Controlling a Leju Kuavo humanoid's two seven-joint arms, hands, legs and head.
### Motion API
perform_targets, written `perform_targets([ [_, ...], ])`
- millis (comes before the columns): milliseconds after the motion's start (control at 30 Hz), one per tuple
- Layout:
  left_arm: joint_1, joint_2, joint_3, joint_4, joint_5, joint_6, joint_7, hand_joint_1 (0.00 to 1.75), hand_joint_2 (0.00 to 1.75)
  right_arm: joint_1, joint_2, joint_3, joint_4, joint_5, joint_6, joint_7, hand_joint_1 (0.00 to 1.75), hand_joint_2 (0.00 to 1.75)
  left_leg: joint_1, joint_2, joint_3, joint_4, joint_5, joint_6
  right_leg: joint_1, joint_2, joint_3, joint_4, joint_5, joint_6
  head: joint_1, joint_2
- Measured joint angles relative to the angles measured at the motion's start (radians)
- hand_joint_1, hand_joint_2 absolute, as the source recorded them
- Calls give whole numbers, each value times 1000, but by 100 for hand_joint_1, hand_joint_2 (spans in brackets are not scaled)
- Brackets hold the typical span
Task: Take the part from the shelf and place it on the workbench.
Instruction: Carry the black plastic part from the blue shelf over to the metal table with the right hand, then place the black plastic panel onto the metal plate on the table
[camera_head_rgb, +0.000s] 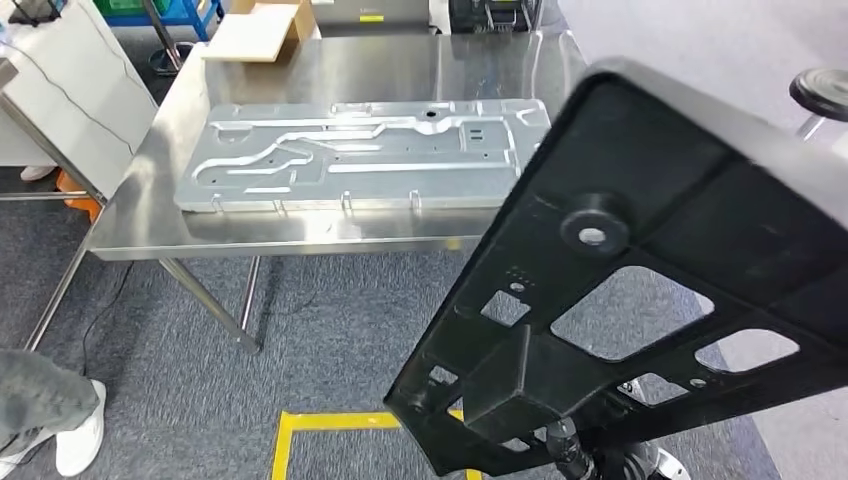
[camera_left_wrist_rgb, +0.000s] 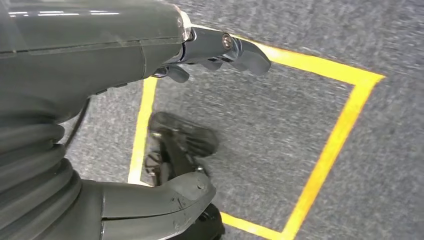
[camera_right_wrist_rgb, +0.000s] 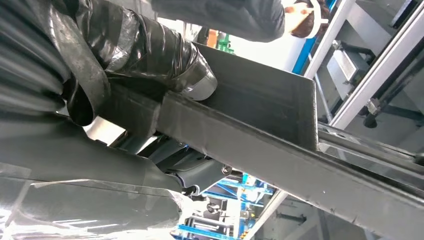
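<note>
The large black plastic part (camera_head_rgb: 680, 180), a flat frame with cut-outs and a round boss, fills the right of the head view, tilted and raised in front of the workbench. In the right wrist view my right hand (camera_right_wrist_rgb: 125, 60) grips the edge of the part (camera_right_wrist_rgb: 260, 125), tape-wrapped thumb over one face and the fingers under the other. The steel workbench (camera_head_rgb: 380, 70) stands ahead and to the left of the part. My left hand (camera_left_wrist_rgb: 125, 50) hangs over the carpet, fingers and thumb apart, holding nothing.
A big pressed metal panel (camera_head_rgb: 370, 155) lies across the workbench's near half. A cardboard box (camera_head_rgb: 260, 30) sits at its far edge. A person's shoe (camera_head_rgb: 80, 440) is at the lower left. Yellow floor tape (camera_head_rgb: 330, 420) marks a square on the carpet before the bench.
</note>
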Motion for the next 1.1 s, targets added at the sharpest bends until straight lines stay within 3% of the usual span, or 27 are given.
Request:
perform_targets([
  [67, 3, 1, 4, 0, -2, -1, 0, 0, 175, 1, 0, 0, 2, 0, 2, 0, 175, 175, -8, 0, 1, -79, 97, 12, 1, 3, 15, -1, -18, 9, 0, 0],
  [100, 4, 2, 6, 0, -3, -1, 0, 0, 175, 1, 0, 0, 2, -1, 2, 0, 175, 175, -11, 0, -1, -96, 119, 17, 1, 5, 18, -1, -22, 14, 0, 0],
  [167, 4, 2, 8, 0, -4, -1, 0, 0, 175, 2, 0, 1, 3, -1, 1, 0, 175, 175, -10, -2, 14, -106, 115, 25, 2, 6, 24, 7, -24, 25, 0, 0],
  [233, 1, 2, 10, 0, -5, -2, -1, 0, 175, 2, 0, 1, 2, 0, 0, 0, 175, 175, -5, -2, 37, -116, 111, 36, 0, 3, 6, 59, -28, 34, 0, 0],
  [367, -3, 2, 12, 0, -7, -4, -2, 0, 175, 2, 0, 1, 3, 4, -4, -1, 175, 175, -3, -2, 65, -120, 88, 44, -12, 0, -130, 262, -105, 54, 0, 0],
  [400, -3, 1, 12, 0, -7, -4, -2, 0, 175, 2, 0, 2, 3, 4, -5, -1, 175, 175, -3, -2, 68, -120, 84, 44, -14, 0, -148, 283, -119, 56, 0, 0],
  [500, -2, 1, 12, 0, -8, -4, -2, 0, 175, 2, 0, 2, 3, 5, -7, -1, 175, 175, -3, -2, 73, -120, 80, 43, -15, 0, -162, 292, -126, 58, 0, 0],
  [567, -1, 1, 13, 0, -8, -6, -3, 0, 175, 2, 0, 2, 3, 6, -11, 0, 175, 175, -3, -3, 86, -120, 70, 41, -16, -2, -168, 268, -108, 59, 0, 0],
  [667, -3, -3, 13, 0, -12, -10, -8, 0, 175, 1, -2, 0, 4, 10, -16, 0, 175, 175, -3, -4, 131, -123, 30, 19, -5, -8, -136, 73, 37, 37, 0, 0],
  [700, -4, -5, 13, 0, -13, -11, -10, 0, 175, 0, -3, -1, 5, 10, -16, 0, 175, 175, -3, -4, 143, -126, 23, 10, -1, -9, -125, 28, 69, 26, 0, 0],
  [800, -6, -5, 13, 0, -19, -14, -12, 0, 175, -7, -3, -5, 4, 11, -25, 4, 175, 175, -2, -1, 144, -93, 14, -5, -5, -7, -90, 8, 67, 6, 0, 0],
  [867, -10, -5, 13, 0, -24, -16, -15, 0, 175, -28, -5, -14, 5, 16, -44, 16, 175, 175, 0, 0, 90, 11, -25, -9, -7, -8, -68, 0, 58, -4, 0, 0],
  [933, -12, -5, 13, 0, -28, -20, -19, 0, 175, -57, -16, -39, 10, 49, -84, 30, 175, 175, 1, 0, 8, 126, -78, -15, -6, -8, -56, 0, 47, -7, 0, 0],
  [967, -12, -5, 13, 0, -30, -23, -20, 0, 175, -73, -26, -59, 15, 74, -108, 36, 175, 175, 1, 0, -20, 150, -83, -16, -5, -7, -49, 0, 40, -7, 0, 0],
  [1000, -11, -5, 13, 0, -34, -25, -21, 0, 175, -92, -39, -83, 21, 98, -129, 43, 175, 175, 1, 0, -34, 141, -64, -17, -5, -6, -41, 1, 33, -6, 0, 0],
  [1100, -13, -5, 13, 0, -46, -30, -21, 0, 175, -181, -86, -157, 52, 141, -157, 77, 175, 175, -1, 2, -7, -23, 77, -9, -5, -4, -17, 4, 13, 3, 0, 0],
])
